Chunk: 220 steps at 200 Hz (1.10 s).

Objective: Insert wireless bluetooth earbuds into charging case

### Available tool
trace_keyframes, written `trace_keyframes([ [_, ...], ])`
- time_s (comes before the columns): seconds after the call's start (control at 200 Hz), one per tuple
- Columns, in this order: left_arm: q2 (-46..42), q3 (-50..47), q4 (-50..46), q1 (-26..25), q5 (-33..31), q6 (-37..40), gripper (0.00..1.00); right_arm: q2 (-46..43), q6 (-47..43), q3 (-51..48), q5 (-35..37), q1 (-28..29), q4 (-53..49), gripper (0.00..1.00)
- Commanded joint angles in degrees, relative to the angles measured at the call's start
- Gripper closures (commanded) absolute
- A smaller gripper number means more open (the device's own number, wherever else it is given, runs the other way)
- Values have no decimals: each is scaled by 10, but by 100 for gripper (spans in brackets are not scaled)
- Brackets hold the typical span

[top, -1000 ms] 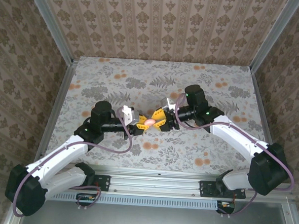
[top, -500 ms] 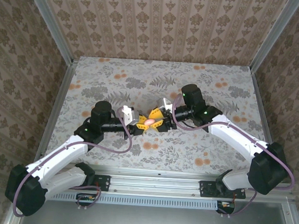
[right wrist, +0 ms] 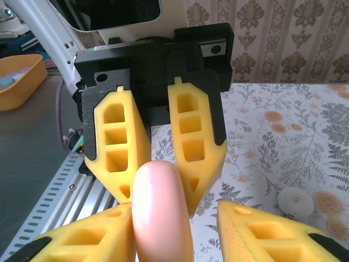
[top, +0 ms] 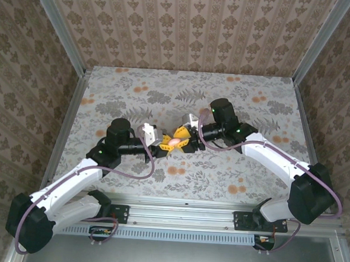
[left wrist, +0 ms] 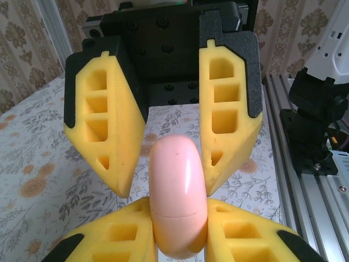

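Counter comes first, since it is the biggest thing we see: one counter (top: 124, 80) with a flowery print, spread out below the charging case (left wrist: 179, 202). Next we count two arms. The left arm (top: 71, 181) reaches to the case from one side. The right arm (top: 274, 161) reaches to it from the other side, so they meet at the case, nose to nose.

Then we count two end effectors, each with two yellow fingers (left wrist: 103, 125), so four fingers in all. The left end effector (left wrist: 177, 206) is squeezed narrow on the case, with a finger pressed on each side, and holds it up off the counter. The right end effector (right wrist: 175, 210) stands a bit wider around the other end of the case. One of its fingers touches the case. We see a gap between the case and its other finger, so we think it is not pinching.

We count one charging case, pink and smooth like an egg. A thin line runs across it where the two halves meet. The halves sit tight together, so it looks shut to us.

Smallest of all, we count one little pale round bit (right wrist: 295, 201) on the counter, off to the side of the case and well apart from it. It may be an earbud, but it is too small for us to be sure.

We think the job is near its start. The case is picked up. The lid is not yet open, and the earbuds must go in after that.
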Motion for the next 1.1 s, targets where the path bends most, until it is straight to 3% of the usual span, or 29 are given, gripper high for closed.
trace_keyframes([
  [0.0,-11,-1,-7,-5,22,14,77,-5,21,8,22,-16,43,58],
  [0.58,-24,-3,-9,-5,15,14,78,-41,65,-8,68,-43,91,58],
  [0.825,-37,-20,4,-1,-62,-13,79,-54,99,-7,104,-44,95,58],
  [1.095,-40,-38,-3,39,-163,-82,79,-69,173,16,211,-43,9,60],
])
